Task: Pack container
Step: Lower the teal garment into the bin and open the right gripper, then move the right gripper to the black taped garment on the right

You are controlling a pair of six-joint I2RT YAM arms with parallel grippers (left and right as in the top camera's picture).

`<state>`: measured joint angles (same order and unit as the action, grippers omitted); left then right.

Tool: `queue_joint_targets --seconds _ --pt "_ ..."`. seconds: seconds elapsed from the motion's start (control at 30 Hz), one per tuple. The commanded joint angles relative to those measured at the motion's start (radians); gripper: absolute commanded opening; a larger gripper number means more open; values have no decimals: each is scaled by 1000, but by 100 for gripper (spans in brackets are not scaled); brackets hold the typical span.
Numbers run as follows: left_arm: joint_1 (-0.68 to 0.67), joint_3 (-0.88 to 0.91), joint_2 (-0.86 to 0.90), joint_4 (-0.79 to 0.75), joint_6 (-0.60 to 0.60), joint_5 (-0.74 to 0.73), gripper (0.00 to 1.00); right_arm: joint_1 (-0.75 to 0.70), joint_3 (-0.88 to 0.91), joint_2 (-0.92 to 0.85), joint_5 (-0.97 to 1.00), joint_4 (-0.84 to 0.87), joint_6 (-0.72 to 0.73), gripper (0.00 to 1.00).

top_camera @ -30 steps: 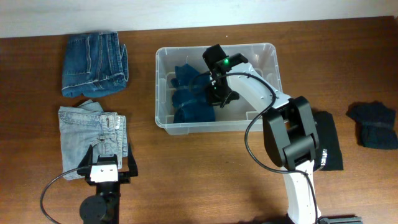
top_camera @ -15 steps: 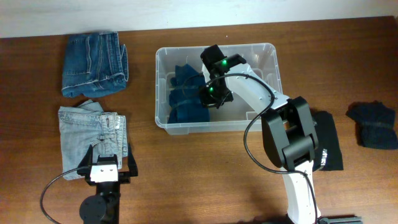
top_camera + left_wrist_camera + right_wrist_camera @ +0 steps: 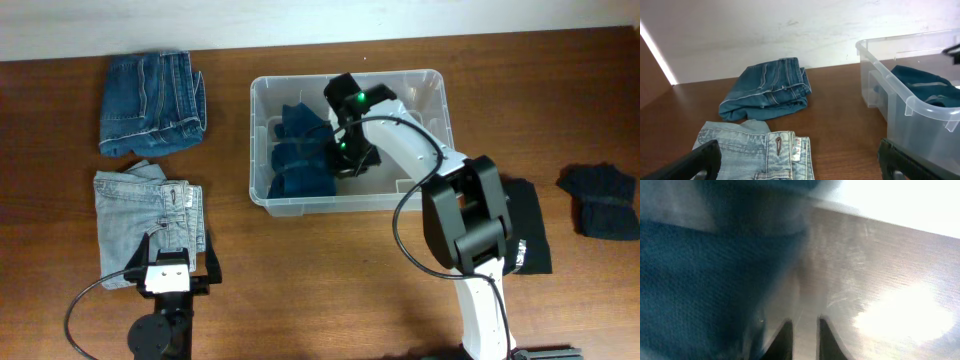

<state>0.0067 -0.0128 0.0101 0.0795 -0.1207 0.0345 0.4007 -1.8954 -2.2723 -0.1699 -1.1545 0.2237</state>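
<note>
The clear plastic container stands at the table's middle back. A folded dark blue garment lies in its left half. My right gripper reaches down inside the container, just right of the garment. In the right wrist view its fingertips are close together with nothing between them, over the bare container floor, with the blue cloth at the left. My left gripper is open and empty at the front left, over the near edge of light blue jeans.
Folded dark blue jeans lie at the back left, also in the left wrist view, behind the light jeans. A dark bundle lies at the far right. A black cloth lies beside the right arm's base.
My right gripper shifted a little left against the blue garment inside the container, then back right. The left arm has not moved.
</note>
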Motion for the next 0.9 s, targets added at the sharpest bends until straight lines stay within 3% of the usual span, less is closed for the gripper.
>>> queue_joint_targets --seconds 0.0,0.27,0.53,0.57,0.6,0.63,0.87 --pt "-4 4 -5 1 -16 7 99 -45 -143 114 84 -82 -10 20" --pt "-4 4 -5 1 -16 7 99 -156 -393 240 171 -362 -10 51" --pt "-4 3 -5 1 -16 7 99 -323 -441 372 248 -537 -10 62" --pt "-4 4 -5 1 -16 7 99 -347 -438 385 267 -544 -11 70" --pt "-4 4 -5 1 -16 7 99 -369 -431 401 269 -544 -23 93" --pt "-4 4 -5 1 -16 7 99 -394 -426 415 270 -544 -30 99" --pt "-4 4 -5 1 -16 7 99 -598 -399 442 301 -544 -37 99"
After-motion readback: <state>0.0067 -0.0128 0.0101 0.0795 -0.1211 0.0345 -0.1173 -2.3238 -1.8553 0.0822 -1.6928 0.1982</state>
